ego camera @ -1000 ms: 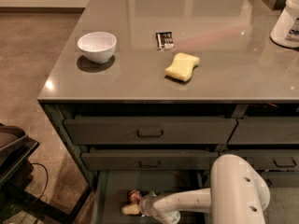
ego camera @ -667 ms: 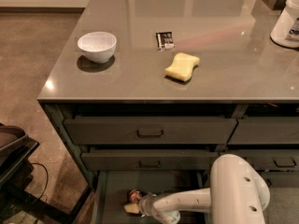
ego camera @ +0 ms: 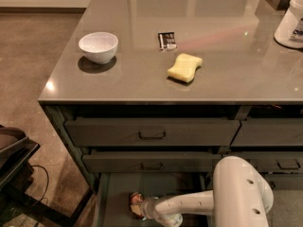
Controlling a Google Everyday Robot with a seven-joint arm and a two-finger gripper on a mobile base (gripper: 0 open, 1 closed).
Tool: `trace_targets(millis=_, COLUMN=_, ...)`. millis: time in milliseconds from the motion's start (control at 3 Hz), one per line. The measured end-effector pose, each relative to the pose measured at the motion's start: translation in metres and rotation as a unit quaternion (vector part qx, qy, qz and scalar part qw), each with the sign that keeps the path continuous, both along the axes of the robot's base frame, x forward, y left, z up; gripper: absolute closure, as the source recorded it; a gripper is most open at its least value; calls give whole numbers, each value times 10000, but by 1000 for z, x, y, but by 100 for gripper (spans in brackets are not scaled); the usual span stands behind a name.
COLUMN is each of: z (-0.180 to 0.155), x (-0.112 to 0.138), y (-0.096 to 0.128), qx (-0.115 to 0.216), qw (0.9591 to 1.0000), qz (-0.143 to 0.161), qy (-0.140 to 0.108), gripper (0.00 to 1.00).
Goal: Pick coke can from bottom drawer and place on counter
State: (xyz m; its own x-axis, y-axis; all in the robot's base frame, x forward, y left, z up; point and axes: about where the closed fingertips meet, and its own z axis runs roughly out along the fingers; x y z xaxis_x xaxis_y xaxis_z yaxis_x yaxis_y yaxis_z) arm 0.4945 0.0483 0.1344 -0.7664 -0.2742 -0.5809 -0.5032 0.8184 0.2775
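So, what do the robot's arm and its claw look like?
The arm is glossy white: a bulky rounded housing with small dark holes, then a slimmer white tube. No cables or markings show. The claw sits low in the bottom drawer at the coke can; its own detail cannot be made out.

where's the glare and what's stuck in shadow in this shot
Camera view: lights glare off the glossy grey-brown counter, brightest near its left front corner; the white round bowl casts a dark shadow; the dark grey-green bottom drawer lies in shade, dimming the small red coke can beside the gripper.
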Motion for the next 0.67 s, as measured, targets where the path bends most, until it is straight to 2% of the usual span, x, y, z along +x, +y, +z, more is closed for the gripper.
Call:
trace_targets(millis=333, z=0, x=0, y=0, qx=0, qw=10000, qz=0, qy=0, gripper=88)
trace_targets(millis=667, z=0, x=0, y=0, qx=0, qw=10000, qz=0, qy=0, gripper=100)
